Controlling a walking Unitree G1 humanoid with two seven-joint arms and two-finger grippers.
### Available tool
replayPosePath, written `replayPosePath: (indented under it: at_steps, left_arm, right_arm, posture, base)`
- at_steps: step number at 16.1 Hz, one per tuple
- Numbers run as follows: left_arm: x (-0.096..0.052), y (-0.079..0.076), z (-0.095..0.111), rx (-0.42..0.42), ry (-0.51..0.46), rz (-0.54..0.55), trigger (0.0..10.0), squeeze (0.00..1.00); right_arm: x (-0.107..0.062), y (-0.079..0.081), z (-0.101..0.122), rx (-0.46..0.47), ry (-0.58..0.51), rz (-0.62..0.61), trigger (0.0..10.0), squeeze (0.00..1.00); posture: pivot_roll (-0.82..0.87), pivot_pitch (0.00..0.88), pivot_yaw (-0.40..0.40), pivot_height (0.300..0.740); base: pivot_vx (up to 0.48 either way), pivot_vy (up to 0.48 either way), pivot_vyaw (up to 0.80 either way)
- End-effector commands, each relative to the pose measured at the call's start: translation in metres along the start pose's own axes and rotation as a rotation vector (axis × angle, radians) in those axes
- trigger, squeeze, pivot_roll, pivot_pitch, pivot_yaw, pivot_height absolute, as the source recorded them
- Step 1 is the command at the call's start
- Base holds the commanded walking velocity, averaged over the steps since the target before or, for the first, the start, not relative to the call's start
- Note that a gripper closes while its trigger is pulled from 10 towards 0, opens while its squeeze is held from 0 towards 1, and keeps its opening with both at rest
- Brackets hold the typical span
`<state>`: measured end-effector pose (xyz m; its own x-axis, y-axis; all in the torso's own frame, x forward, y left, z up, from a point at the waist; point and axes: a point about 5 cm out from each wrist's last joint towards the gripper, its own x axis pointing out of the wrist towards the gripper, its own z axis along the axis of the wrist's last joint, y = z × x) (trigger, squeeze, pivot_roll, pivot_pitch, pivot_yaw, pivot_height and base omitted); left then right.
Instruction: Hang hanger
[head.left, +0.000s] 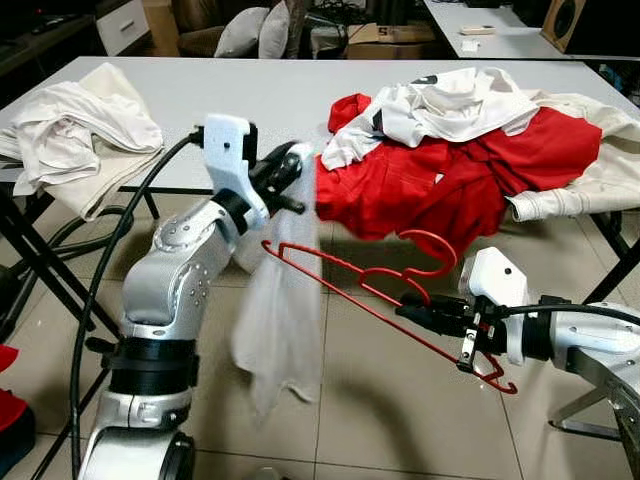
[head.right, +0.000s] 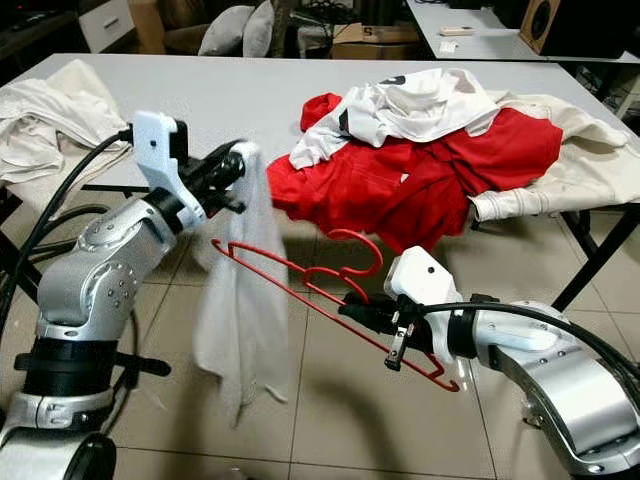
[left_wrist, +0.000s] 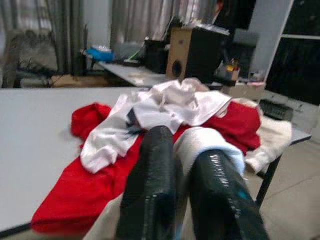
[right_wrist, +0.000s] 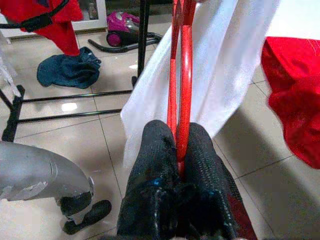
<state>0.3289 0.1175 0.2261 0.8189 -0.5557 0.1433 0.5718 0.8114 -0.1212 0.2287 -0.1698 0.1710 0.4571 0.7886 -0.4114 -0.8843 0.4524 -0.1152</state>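
- One red hanger (head.left: 380, 290), held in the air in front of the desk (head.left: 250, 95), slanting from its upper end near the white cloth down to its lower end past the right gripper. Its hook curls upward toward the desk edge, free of any rail, so the hanging is judged not yet done.
- One right gripper (head.left: 425, 312), low and in front of the desk, fingers (right_wrist: 155, 150) pressed together on the hanger's wires; the right wrist view shows the red wires running out between them. Gripping near the lower end leaves the other end free to enter a garment.
- One white cloth (head.left: 280, 320), hanging limp from the left gripper down toward the floor, its top bunched at the fingers. Held high so that it drapes open beside the hanger's upper end; the hanger's tip appears to meet it, though whether it has entered the cloth cannot be told.
- One left gripper (head.left: 290, 170), raised at the desk's front edge, fingers (left_wrist: 150, 185) nearly closed, pinching the cloth's top.
- One heap of red and white clothes (head.left: 450, 150), on the right part of the desk, one red piece drooping over the front edge.
- One cream bundle (head.left: 80, 130), on the desk's left corner, well apart from the work.
- Tiled floor (head.left: 380, 400) below.
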Motion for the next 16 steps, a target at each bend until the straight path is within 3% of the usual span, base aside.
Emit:
replayPosePath:
  at_steps: [1, 5, 6, 7, 9, 12, 14, 16]
  left_arm:
    - [-0.003, 0.001, 0.005, 0.016, -0.021, 0.005, 0.0, 0.0]
    - [-0.006, 0.006, 0.0, 0.009, -0.02, 0.04, 0.0, 0.0]
    - [-0.01, 0.009, -0.01, 0.03, 0.041, 0.075, 8.2, 0.0]
    - [-0.013, 0.008, -0.016, 0.045, 0.055, 0.075, 10.0, 0.0]
    - [-0.016, 0.01, -0.018, 0.084, 0.036, 0.114, 10.0, 0.0]
    - [-0.002, 0.019, -0.003, 0.086, -0.027, 0.178, 10.0, 0.0]
    - [0.008, 0.018, 0.012, 0.086, -0.069, 0.156, 10.0, 0.0]
    - [0.022, 0.004, 0.041, 0.114, -0.145, 0.071, 10.0, 0.0]
  right_arm:
    - [0.0, 0.001, 0.003, -0.013, -0.006, -0.002, 10.0, 0.0]
    - [0.0, 0.001, 0.002, -0.009, -0.006, -0.025, 10.0, 0.0]
    - [-0.002, -0.001, 0.0, 0.011, -0.019, -0.086, 10.0, 0.0]
    - [-0.002, -0.004, -0.001, 0.031, -0.034, -0.15, 10.0, 0.0]
    - [-0.002, -0.003, 0.0, 0.043, -0.063, -0.187, 10.0, 0.0]
    - [-0.003, 0.002, 0.007, 0.005, -0.08, -0.108, 10.0, 0.0]
    - [-0.004, 0.006, 0.007, -0.017, -0.062, -0.052, 10.0, 0.0]
    - [-0.001, 0.005, 0.006, -0.036, -0.035, -0.035, 10.0, 0.0]
  posture:
    - [-0.07, 0.0, 0.048, 0.74]
    - [-0.07, 0.0, 0.051, 0.74]
    - [-0.07, 0.0, 0.05, 0.74]
    - [-0.07, 0.0, 0.05, 0.74]
    - [-0.08, 0.0, 0.051, 0.74]
    - [-0.08, 0.0, 0.043, 0.74]
    - [-0.08, 0.0, 0.045, 0.74]
    - [-0.08, 0.0, 0.045, 0.74]
  base:
    - [0.0, 0.0, 0.0]
    - [0.0, 0.0, 0.0]
    - [0.0, 0.0, 0.0]
    - [0.0, 0.0, 0.0]
    - [0.0, 0.0, 0.0]
    - [0.396, 0.0, 0.0]
    - [0.48, 0.0, 0.0]
    - [0.48, 0.0, 0.0]
